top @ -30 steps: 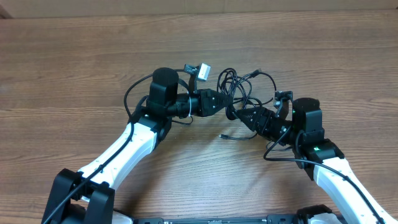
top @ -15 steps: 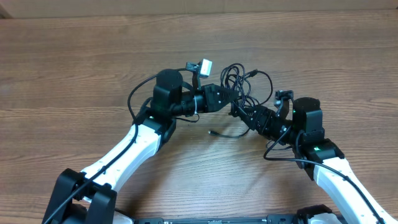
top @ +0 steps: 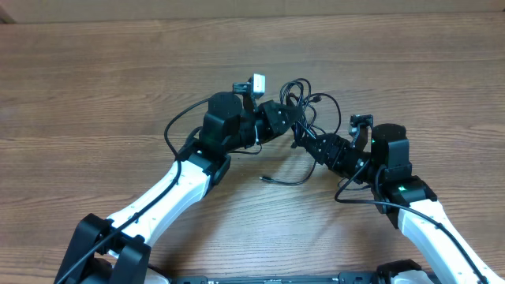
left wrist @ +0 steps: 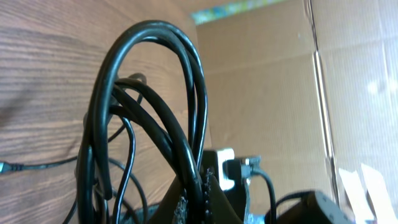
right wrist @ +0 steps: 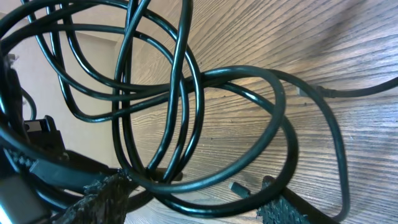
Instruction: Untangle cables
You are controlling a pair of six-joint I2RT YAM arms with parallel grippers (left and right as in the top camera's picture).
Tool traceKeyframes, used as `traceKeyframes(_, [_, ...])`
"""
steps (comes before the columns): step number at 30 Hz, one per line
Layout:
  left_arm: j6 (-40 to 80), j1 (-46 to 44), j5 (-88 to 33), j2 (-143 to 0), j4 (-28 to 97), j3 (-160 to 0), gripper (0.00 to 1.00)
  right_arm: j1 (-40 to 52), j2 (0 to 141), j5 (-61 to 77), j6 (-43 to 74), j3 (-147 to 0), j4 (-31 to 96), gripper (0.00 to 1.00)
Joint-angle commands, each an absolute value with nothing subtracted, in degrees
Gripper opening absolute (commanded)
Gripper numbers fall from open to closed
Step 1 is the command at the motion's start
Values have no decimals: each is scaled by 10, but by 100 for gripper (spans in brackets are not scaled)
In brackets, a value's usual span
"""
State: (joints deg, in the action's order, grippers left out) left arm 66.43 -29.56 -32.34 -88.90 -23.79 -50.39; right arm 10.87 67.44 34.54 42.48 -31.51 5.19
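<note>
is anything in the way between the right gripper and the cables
Nothing visible stands between them. The cables loop straight through the gap between the open fingers of the right gripper, and the left gripper is shut on the same bundle.

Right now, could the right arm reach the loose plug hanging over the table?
Probably yes: the plug hangs over the bare table near the right gripper, though the cables looped between its fingers would drag.

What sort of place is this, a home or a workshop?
Probably a robotics lab or test bench: a left arm and right arm share a wood-grain table, plain cardboard backs it, and black cables hang between them.
</note>
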Motion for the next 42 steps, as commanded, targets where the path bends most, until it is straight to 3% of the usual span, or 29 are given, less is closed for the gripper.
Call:
traceKeyframes(1, [699, -295, -260, -872, -267, -520, 4, 112, 675, 357, 419, -322, 58, 66])
traceKeyframes(12, [719, -301, -243, -872, -299, -520, 4, 112, 675, 357, 417, -322, 58, 66])
traceKeyframes(22, [476, -293, -378, -872, -294, -520, 4, 112, 675, 361, 401, -322, 63, 66])
traceKeyframes(26, [402, -272, -449, -872, -263, -520, 4, 112, 675, 370, 382, -322, 65, 72])
traceKeyframes(33, [373, -208, -517, -872, -232, -520, 4, 112, 675, 446, 306, -322, 37, 79])
traceKeyframes(42, [329, -178, -605, -872, -229, -520, 4, 112, 675, 548, 267, -322, -18, 81])
